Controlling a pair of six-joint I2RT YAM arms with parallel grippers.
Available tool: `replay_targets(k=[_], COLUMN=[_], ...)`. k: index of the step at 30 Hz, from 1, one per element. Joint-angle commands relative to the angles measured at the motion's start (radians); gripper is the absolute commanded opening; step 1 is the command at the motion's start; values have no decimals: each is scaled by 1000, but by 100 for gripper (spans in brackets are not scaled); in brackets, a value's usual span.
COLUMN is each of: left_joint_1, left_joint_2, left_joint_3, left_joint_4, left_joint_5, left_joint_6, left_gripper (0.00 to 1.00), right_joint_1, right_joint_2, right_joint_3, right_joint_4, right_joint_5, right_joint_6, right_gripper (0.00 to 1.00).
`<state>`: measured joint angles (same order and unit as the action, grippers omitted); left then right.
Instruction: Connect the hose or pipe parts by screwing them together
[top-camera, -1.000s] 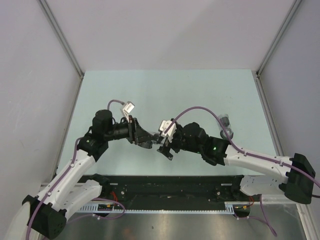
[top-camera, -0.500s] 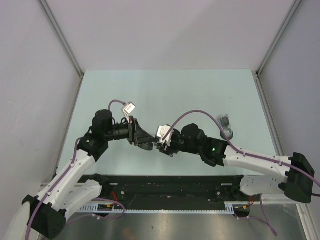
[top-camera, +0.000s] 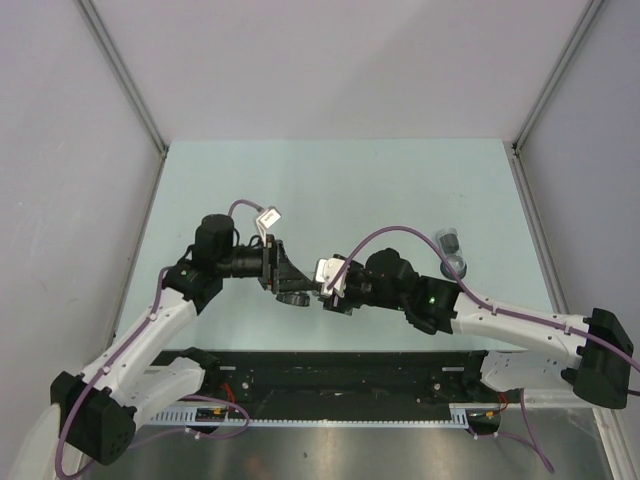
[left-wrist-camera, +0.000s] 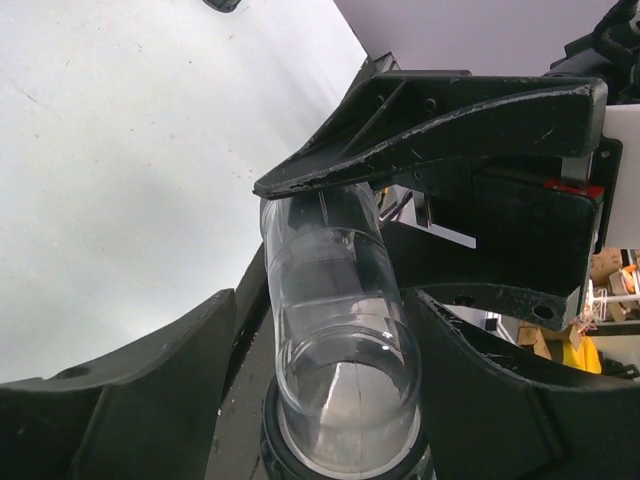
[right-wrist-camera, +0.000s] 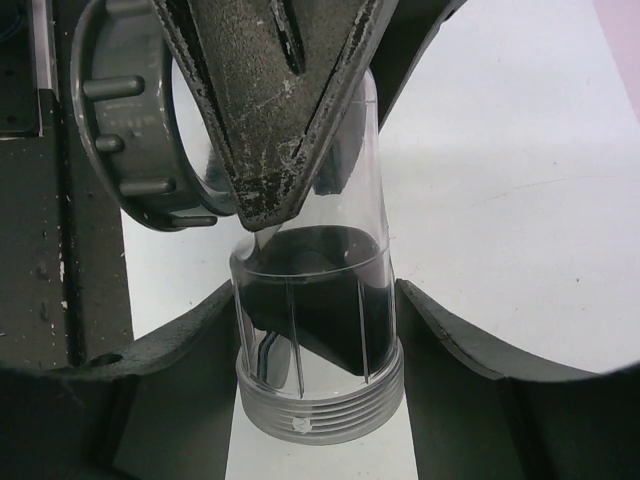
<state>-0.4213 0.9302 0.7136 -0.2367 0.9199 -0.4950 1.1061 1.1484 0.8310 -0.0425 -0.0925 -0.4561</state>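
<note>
Right end effector (top-camera: 324, 294) nearer one tube (right-wrist-camera: 316, 385)

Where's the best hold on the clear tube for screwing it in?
I'd grip the clear tube on its smooth barrel, pinching across it from the sides: the walls there are straight, and that leaves the threaded end free for the grey ring nut.

Pale green table (top-camera: 250, 180); grey fitting (top-camera: 449, 241), ring fitting (top-camera: 458, 265) near right edge.

My left gripper (top-camera: 293, 292) stands left of the tube (right-wrist-camera: 315, 290), my right gripper (top-camera: 332, 298) right of it. Well right of the tube, two small fittings (top-camera: 450, 241) lie on the table (top-camera: 330, 190).
</note>
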Motion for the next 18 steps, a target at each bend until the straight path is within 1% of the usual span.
replay_targets(k=[1, 3, 9, 11, 12, 13, 15, 16, 18], left_joint_1=[-4, -4, -4, -4, -4, -4, -4, -4, -4], left_joint_2=[22, 27, 30, 24, 24, 21, 22, 22, 27], left_joint_3=[73, 83, 70, 67, 63, 60, 57, 53, 49], left_joint_4=[-59, -67, -81, -81, -82, -81, -82, -82, -82], left_joint_5=[37, 36, 31, 33, 31, 31, 36, 39, 46], left_joint_6=[91, 101, 96, 90, 88, 85, 81, 79, 78], left_gripper=[73, 73, 64, 56, 51, 37, 25, 13, 2], right_joint_1=[6, 6, 6, 9, 8, 9, 8, 8, 6], right_joint_2=[-44, -44, -35, -32, -29, -29, -30, -30, -32], right_joint_3=[8, 8, 8, 8, 8, 8, 8, 8, 8], right_joint_4=[15, 9, 0, 0, 1, 1, 4, 7, 13], right_joint_5=[-39, -23, 0, 0, 8, 10, 16, 17, 22], right_joint_6=[-30, -30, -21, -18, -15, -13, -10, -7, 2], right_gripper=[23, 23, 21, 21, 21, 21, 21, 20, 21])
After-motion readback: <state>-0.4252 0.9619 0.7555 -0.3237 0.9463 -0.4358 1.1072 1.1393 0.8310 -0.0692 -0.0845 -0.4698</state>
